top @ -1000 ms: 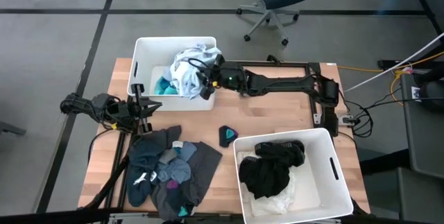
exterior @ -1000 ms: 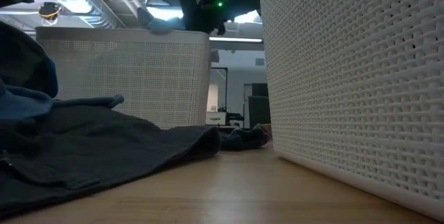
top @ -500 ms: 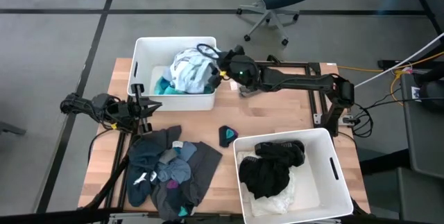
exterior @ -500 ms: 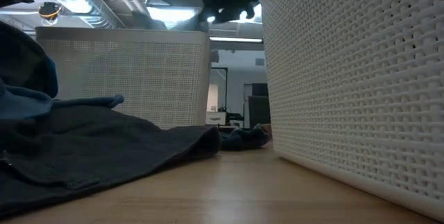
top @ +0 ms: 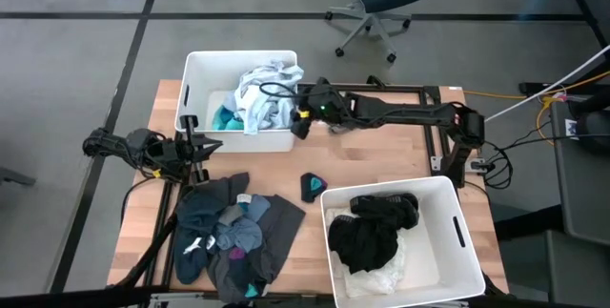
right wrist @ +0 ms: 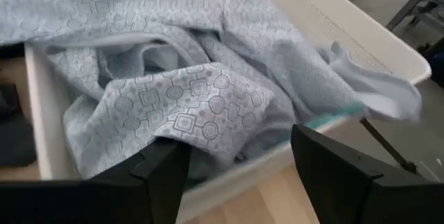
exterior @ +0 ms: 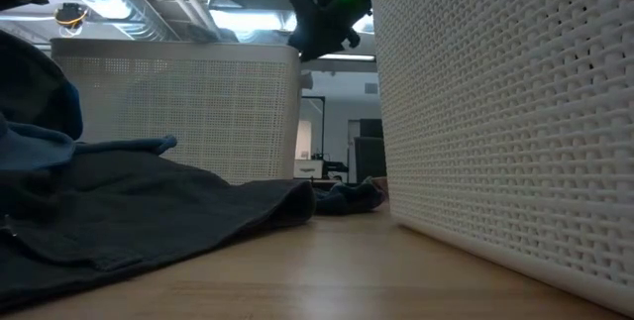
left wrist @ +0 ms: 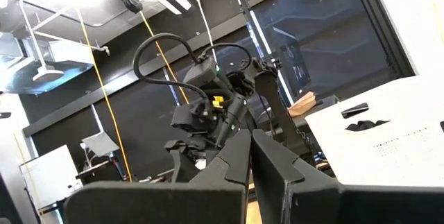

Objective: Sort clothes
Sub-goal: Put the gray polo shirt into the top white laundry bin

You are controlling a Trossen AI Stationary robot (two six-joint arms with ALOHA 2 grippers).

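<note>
The right gripper (top: 297, 123), jaws now spread, has let go of the pale grey-blue patterned fabric garment (top: 262, 98), which lies in the white plastic bin (top: 195, 70) at the table's far-left corner, so that piece looks sorted.

Two white perforated plastic bins stand on the wooden table (top: 381, 165). The far bin (top: 195, 70) sits toward the table's far left; the near bin (top: 457, 251) sits at the near right corner, well apart from it. A pale grey-blue patterned garment (top: 262, 98) lies in the far bin, heaped toward its right end, with a teal garment (top: 227, 117) beside it to the left. A pile of black garments (top: 374, 230) lies in the near bin. A heap of dark grey and blue clothes (top: 229, 236) lies on the table's near left, left of the near bin. A small dark sock (top: 312, 187) lies between that heap and the near bin.

The right gripper (top: 297, 117) hangs at the far bin's right end, just beside the patterned garment. The left gripper (top: 205, 148) is near the far bin's near wall, behind the heap.
</note>
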